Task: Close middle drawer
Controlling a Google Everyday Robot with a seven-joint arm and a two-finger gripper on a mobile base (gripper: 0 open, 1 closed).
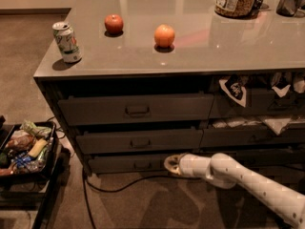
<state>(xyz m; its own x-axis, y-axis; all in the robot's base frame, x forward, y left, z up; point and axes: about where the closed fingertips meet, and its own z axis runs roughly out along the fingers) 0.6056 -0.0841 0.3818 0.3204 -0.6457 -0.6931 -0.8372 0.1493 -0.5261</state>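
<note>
middle drawer (138,141): 2nd of 3 in the cabinet's left stack, under the countertop's front edge; front looks slightly proud, dark gap above, so judged not fully shut; handle (140,143) at centre, untouched; bottom drawer (128,165) just below, top drawer (136,109) above; gripper (171,164) low, by the bottom drawer's right end, below the middle drawer's right corner; open or closed: cannot tell; step: retreat, no contact on the target now; next: draw back further from the drawers, open the gripper; countertop (190,56) holds can (66,42) at left corner, apple (113,24), orange (164,36).
</note>
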